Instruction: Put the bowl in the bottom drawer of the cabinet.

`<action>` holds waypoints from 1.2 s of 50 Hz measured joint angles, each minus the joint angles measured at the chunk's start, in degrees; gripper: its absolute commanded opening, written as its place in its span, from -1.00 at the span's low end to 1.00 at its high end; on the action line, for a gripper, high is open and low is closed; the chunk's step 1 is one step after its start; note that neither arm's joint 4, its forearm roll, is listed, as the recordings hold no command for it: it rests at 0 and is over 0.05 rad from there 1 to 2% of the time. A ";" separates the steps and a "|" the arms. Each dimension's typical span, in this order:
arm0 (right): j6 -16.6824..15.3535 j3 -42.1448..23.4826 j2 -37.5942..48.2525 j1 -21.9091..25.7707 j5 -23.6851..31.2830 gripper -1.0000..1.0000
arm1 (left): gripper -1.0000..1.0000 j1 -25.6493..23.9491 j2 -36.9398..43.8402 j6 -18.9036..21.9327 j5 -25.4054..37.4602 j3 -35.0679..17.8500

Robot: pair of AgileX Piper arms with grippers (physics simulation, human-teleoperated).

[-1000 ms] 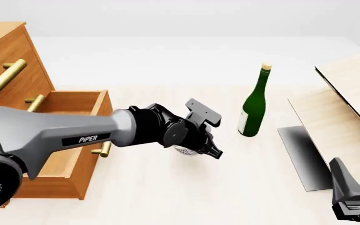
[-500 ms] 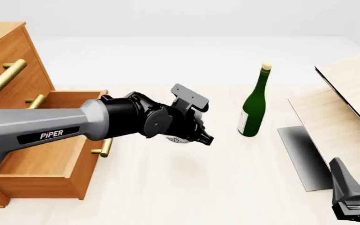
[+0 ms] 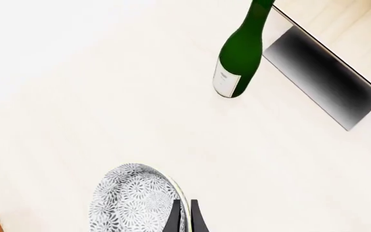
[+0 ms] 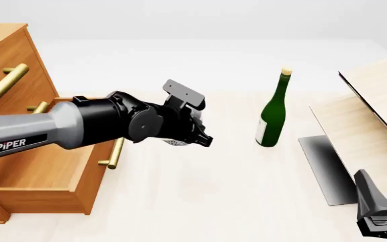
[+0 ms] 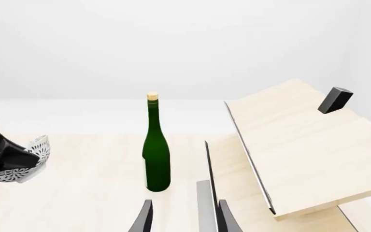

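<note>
Carrying the small speckled white bowl pinched in my left fingers, I've swung toward the nine-o'clock open orange-brown wooden bottom drawer; right fingers narrowly parted.

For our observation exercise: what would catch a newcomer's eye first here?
The left gripper holds the small speckled white bowl above the table, beside the orange-brown wooden cabinet's open bottom drawer. A tall green bottle stands upright right of it, near pale wooden boards.

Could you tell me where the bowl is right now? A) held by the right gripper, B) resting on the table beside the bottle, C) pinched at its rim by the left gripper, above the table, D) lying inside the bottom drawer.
C: the left gripper is shut on the rim of the bowl, lifted off the table.
</note>
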 measured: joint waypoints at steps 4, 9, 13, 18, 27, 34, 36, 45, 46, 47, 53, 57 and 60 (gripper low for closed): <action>0.00 0.00 0.00 0.00 0.00 1.00 | -1.00 0.64 -1.28 0.35 0.28 0.58; 0.00 0.00 0.00 0.00 0.00 1.00 | -1.00 1.45 -2.89 0.79 0.66 1.19; 0.00 0.00 0.00 0.00 0.00 1.00 | -1.00 1.80 -4.04 0.98 0.97 1.63; 0.00 0.00 0.00 0.00 0.00 1.00 | -1.00 2.36 -5.61 1.07 1.27 2.31; 0.00 0.00 0.00 0.00 0.00 1.00 | -1.00 3.69 -8.58 1.24 1.76 3.85; 0.00 0.00 0.00 0.00 0.00 1.00 | -1.00 5.01 -11.13 1.44 2.33 5.06; 0.00 0.00 0.00 0.00 0.00 1.00 | -1.00 5.45 -11.95 1.54 2.50 5.50; 0.00 0.00 0.00 0.00 0.00 1.00 | -1.00 7.41 -15.65 2.02 3.84 6.85; 0.00 0.00 0.00 0.00 0.00 1.00 | -1.00 7.62 -16.05 2.08 4.06 6.97; 0.00 0.00 0.00 0.00 0.00 1.00 | -1.00 7.87 -16.45 2.14 4.29 7.10; 0.01 0.00 0.00 0.00 0.00 1.00 | -1.00 9.13 -18.28 2.54 5.35 7.76; 0.01 0.00 0.00 0.00 0.00 1.00 | -1.00 9.65 -19.02 2.72 5.79 8.04; 0.01 0.00 -0.01 0.00 0.00 1.00 | -1.00 10.49 -19.84 2.74 6.47 8.30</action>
